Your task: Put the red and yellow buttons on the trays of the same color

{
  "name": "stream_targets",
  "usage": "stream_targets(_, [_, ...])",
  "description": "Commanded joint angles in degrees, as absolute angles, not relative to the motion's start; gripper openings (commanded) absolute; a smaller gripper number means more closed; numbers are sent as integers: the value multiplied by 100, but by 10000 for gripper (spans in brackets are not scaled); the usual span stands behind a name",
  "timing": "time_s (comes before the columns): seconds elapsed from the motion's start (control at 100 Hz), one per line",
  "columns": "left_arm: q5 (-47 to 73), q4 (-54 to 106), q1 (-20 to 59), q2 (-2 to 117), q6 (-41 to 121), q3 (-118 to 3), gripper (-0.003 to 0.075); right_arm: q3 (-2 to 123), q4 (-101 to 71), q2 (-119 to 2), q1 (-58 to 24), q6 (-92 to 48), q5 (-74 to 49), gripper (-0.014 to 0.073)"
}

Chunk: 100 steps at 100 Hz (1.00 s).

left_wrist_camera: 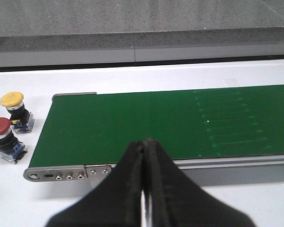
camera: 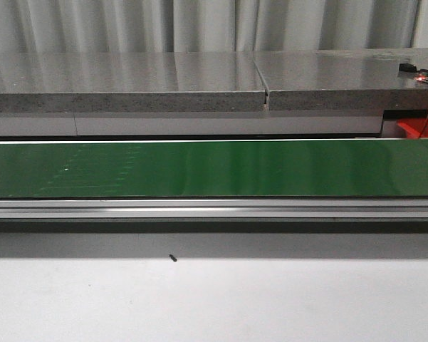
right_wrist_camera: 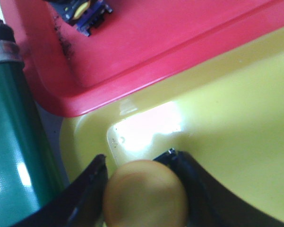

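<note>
Front view faces across the green belt (camera: 214, 167); wrist views look down close.

A white table (camera: 214, 299) fills the lower front view, carrying a long green conveyor belt (camera: 214, 168) across mid-frame. In the left wrist view, a yellow button (left_wrist_camera: 15, 111) and red button (left_wrist_camera: 4, 139) stand at left.

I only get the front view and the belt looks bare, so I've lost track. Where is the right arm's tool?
Observer: The right tool grips a yellow button above the yellow tray.
Operator: Anything in the red tray?
Observer: The red tray holds a dark button base; its cap is out of frame.
Operator: More buttons left?
Observer: Yes, a yellow-capped button and a red-capped button stand off the belt's end. The left tool is shut, empty.
</note>
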<state>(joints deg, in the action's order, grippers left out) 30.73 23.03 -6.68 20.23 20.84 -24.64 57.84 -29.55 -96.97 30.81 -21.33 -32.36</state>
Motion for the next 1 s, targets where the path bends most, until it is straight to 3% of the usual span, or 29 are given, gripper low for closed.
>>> stream_targets(0.0, [2665,2447,-625,2062,2055,-2609,-20,5913,-3108,-9473,3070,-2237,-3043,163])
stream_targets(0.15, [2665,2447,-625,2062,2055,-2609,-20,5913,-3108,-9473,3070,-2237,-3142,176])
stream_targets(0.25, [2665,2447,-625,2062,2055,-2609,-20,5913,-3108,-9473,3070,-2247,-3196,233])
stream_targets(0.44, [2665,2447,-625,2062,2055,-2609,-20,5946,-3108,-9467,3070,-2252,-3197,510])
stream_targets(0.51, [2665,2447,-625,2062,2055,-2609,-20,5984,-3113,-9454,3070,-2252,-3185,575])
stream_targets(0.79, [2665,2447,-625,2062,2055,-2609,-20,6001,-3249,-8839,3026,-2252,-3102,581])
stream_targets(0.99, [2665,2447,-625,2062,2055,-2609,-20,6001,-3249,-7839,2292,-2492,-2802,581])
